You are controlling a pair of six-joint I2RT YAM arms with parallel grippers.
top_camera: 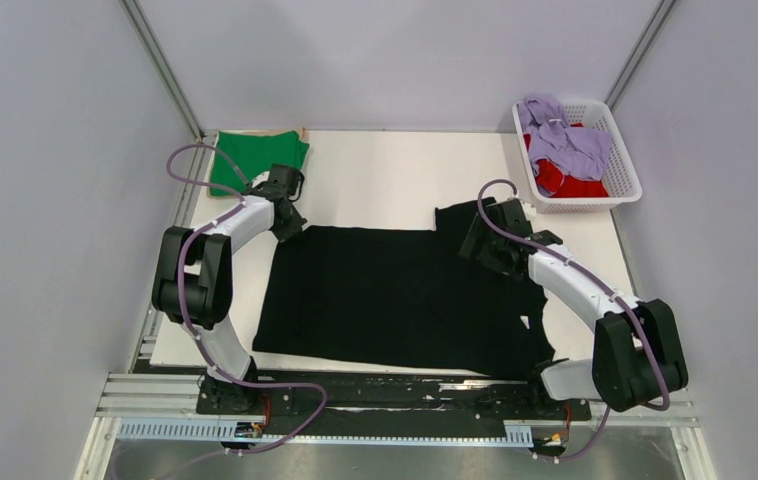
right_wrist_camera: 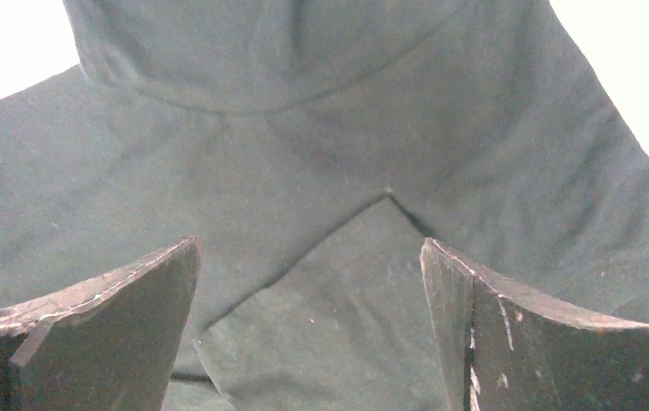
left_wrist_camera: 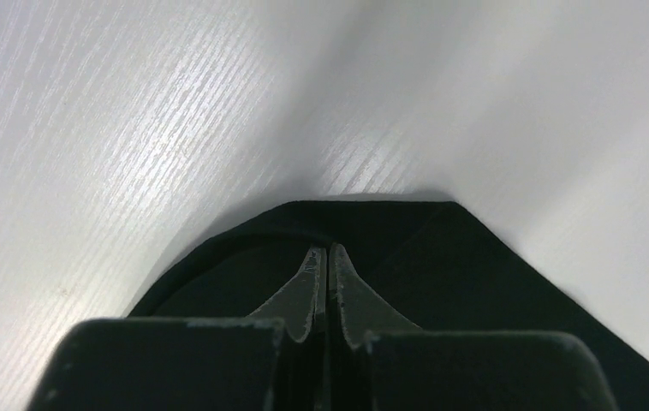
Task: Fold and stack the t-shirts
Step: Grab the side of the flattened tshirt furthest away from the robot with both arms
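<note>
One black t-shirt (top_camera: 395, 290) lies flat on desk (top_camera: 385, 170). Left fingers (left_wrist_camera: 308, 287) pinch its corner; right fingers (right_wrist_camera: 107, 317) spread wide above it.

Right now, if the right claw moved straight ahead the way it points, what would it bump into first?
Most likely the black t-shirt spread just ahead of the open right gripper; how far off is unclear.

Spread t-shirt (top_camera: 395, 295) lies central, folded t-shirt (top_camera: 255, 160) back left, basket (top_camera: 585, 204) back right.
</note>
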